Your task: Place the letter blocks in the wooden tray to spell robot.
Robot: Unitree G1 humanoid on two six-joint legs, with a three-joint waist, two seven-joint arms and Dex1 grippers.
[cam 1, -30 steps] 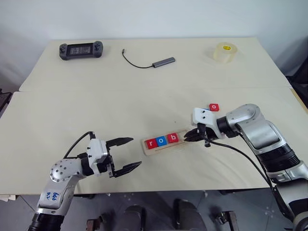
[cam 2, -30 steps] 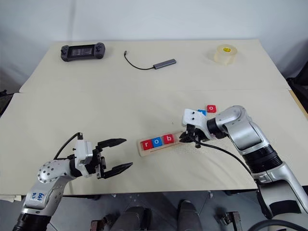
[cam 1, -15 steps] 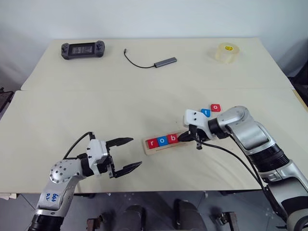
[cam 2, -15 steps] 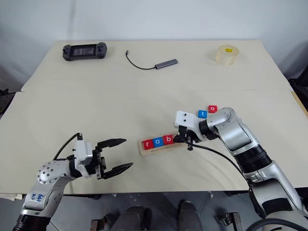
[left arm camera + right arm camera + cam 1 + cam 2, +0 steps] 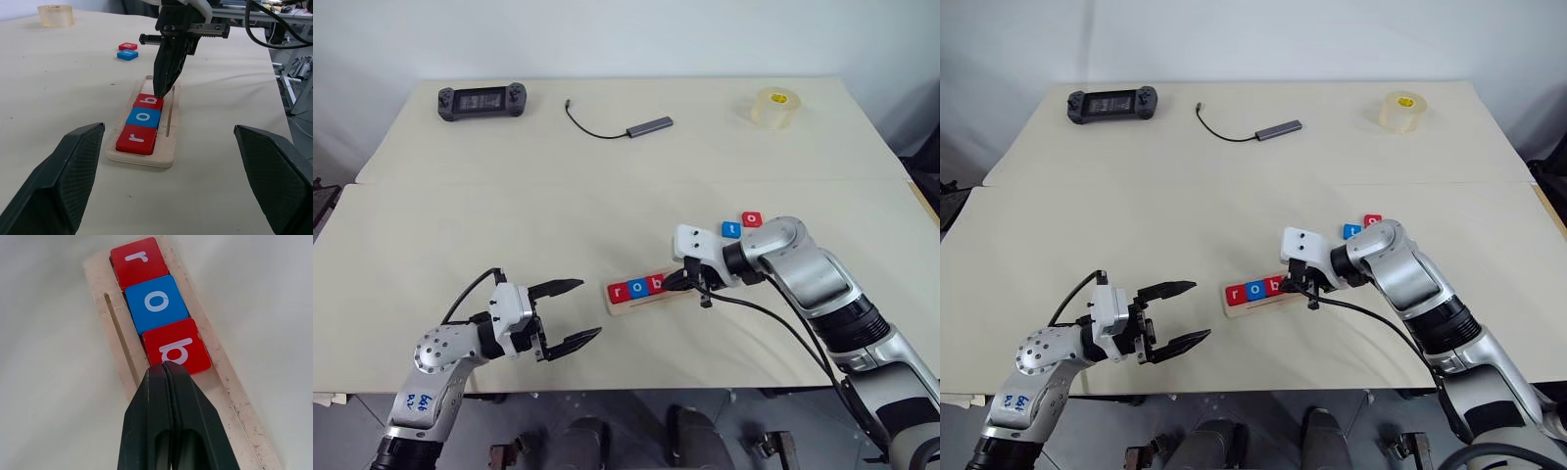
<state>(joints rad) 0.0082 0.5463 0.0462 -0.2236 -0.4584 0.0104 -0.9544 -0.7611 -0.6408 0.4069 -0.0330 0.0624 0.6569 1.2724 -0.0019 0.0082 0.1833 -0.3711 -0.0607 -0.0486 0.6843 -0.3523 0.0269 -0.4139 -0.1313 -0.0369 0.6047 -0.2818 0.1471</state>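
The wooden tray point(image 5: 677, 297) lies near the table's front, a little right of the middle. Three letter blocks sit in it side by side: red r point(image 5: 619, 291), blue o point(image 5: 636, 288) and red b point(image 5: 654, 284). My right gripper point(image 5: 677, 282) is shut with nothing between its fingers, and its tip point(image 5: 164, 365) rests on the tray against the b block's point(image 5: 177, 346) right edge. A blue t block point(image 5: 731, 230) and a red o block point(image 5: 751, 219) lie loose on the table behind that arm. My left gripper point(image 5: 587, 309) hovers open and empty, left of the tray.
A black game controller point(image 5: 478, 100) lies at the far left. A grey USB hub with its cable point(image 5: 646, 125) is at the far middle. A roll of clear tape point(image 5: 771, 106) stands at the far right. A seam point(image 5: 509, 183) runs across the tabletop.
My shut right gripper has slid left along the tray, up to the b block's end. The left arm has not moved.
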